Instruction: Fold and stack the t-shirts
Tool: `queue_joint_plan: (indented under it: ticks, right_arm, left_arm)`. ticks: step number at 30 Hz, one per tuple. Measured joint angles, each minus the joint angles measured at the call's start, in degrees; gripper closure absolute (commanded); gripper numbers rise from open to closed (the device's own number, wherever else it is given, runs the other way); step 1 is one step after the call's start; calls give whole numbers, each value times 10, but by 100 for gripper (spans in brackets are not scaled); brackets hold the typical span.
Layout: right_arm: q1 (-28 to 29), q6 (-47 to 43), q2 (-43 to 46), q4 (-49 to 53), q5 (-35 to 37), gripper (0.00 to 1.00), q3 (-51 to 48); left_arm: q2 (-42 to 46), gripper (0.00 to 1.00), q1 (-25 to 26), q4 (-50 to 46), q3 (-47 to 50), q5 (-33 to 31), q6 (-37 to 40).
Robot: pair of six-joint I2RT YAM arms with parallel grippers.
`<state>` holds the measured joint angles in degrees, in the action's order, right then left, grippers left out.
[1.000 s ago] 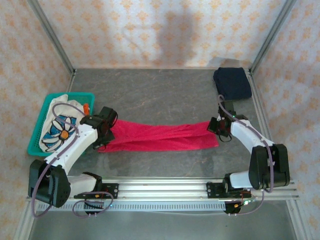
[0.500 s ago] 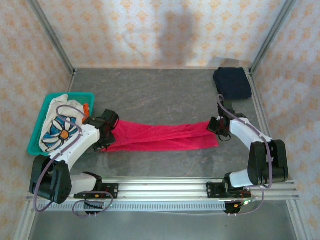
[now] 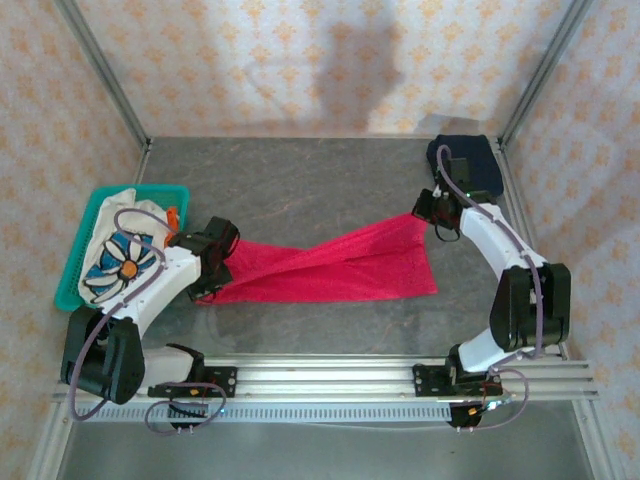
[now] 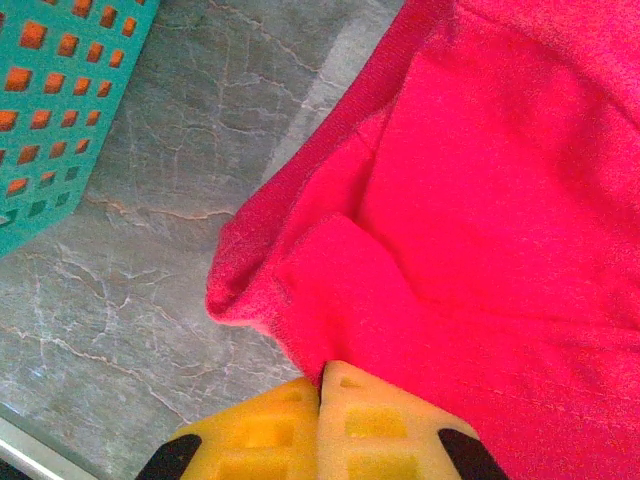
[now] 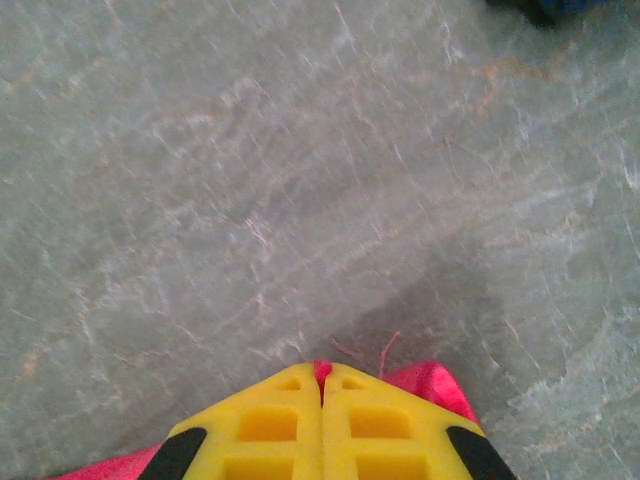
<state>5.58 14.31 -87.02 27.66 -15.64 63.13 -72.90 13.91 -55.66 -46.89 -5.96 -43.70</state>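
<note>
The red t-shirt [image 3: 330,270] stretches as a long band between the two claws. Its left end is clenched in the left gripper [image 3: 220,262] and its far right corner is clenched in the right gripper [image 3: 433,214]. That corner is held farther back than the rest, so the cloth twists across its middle, while the near right corner lies on the grey table [image 3: 300,185], nearer than the right claw. In the left wrist view the yellow fingertips press together on a fold of red cloth; how deep the fold runs between them is hidden. In the right wrist view only a sliver of red and a loose thread show at the closed tips, the rest being cut off by the lower edge. The folded navy t-shirt [image 3: 475,170] lies just beyond the right claw, its near edge covered by the wrist. The white flower-print t-shirt [image 3: 118,258] lies heaped in the teal basket [image 3: 72,275], to the left of the left claw, partly crossed by that arm's cable.
</note>
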Motion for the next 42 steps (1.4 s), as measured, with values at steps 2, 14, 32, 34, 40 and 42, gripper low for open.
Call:
queue_joint_plan:
  ticks: [2,14,32,34,40,42]
  right_arm:
    - [0,0,3,-2,3,100,-33]
    - [-2,21,73,8,6,100,-174]
    - [-2,53,87,23,-8,59,-210]
    - [-2,54,88,26,-8,44,-210]
    - [-1,38,130,47,2,30,-194]
    - [4,31,137,50,6,29,-173]
  left_arm:
    - [0,100,0,0,0,0,0]
    - [-26,100,0,4,0,0,0]
    - [-46,85,0,15,1,-6,0]
    - [-46,72,0,15,-2,-8,-3]
    - [-26,33,0,-5,-34,-37,-16]
    - [-1,31,0,-13,-45,-41,-21]
